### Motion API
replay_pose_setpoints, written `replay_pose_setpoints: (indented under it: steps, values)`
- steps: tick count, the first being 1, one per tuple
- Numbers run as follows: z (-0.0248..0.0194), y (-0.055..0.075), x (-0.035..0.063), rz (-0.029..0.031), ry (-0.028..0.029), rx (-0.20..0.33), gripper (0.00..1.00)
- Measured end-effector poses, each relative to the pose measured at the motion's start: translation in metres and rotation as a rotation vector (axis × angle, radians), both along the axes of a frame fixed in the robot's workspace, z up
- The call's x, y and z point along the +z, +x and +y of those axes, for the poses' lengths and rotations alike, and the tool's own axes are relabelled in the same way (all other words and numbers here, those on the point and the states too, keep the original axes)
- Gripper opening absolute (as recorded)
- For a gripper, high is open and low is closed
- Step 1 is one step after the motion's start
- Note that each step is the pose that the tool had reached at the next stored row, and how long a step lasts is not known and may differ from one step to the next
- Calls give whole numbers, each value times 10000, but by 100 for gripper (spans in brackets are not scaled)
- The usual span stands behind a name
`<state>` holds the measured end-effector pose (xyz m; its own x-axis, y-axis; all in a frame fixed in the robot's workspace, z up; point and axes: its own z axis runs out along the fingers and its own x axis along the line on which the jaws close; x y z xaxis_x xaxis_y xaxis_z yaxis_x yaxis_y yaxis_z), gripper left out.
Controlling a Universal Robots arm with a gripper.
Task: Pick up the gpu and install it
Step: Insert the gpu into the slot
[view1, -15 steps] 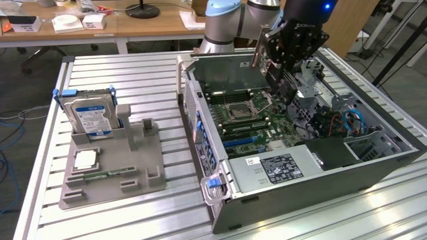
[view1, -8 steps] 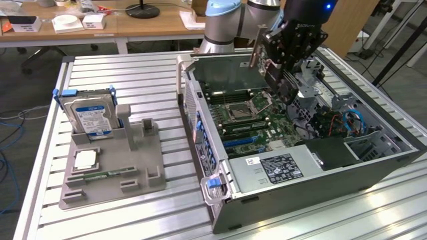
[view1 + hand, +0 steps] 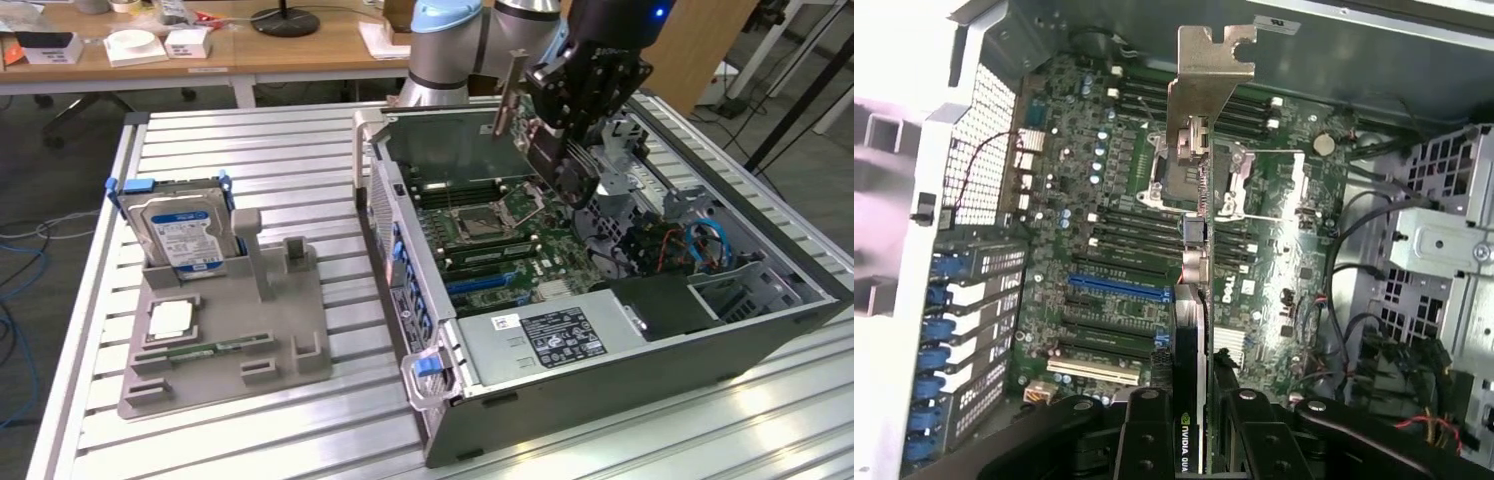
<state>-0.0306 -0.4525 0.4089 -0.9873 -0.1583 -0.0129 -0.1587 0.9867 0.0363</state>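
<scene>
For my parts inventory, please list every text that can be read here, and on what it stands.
"NVIDIA QUA", cut off: on the gpu.
"DELL", sideways: on the motherboard.
Hard drive label: too small to read.
Black label inside the computer case: too small to read.
</scene>
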Motion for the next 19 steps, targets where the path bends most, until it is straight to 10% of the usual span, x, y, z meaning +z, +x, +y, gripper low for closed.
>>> replay_pose_setpoints:
  steps: [19]
  values:
    - [0,0,0,0,0,1773,26]
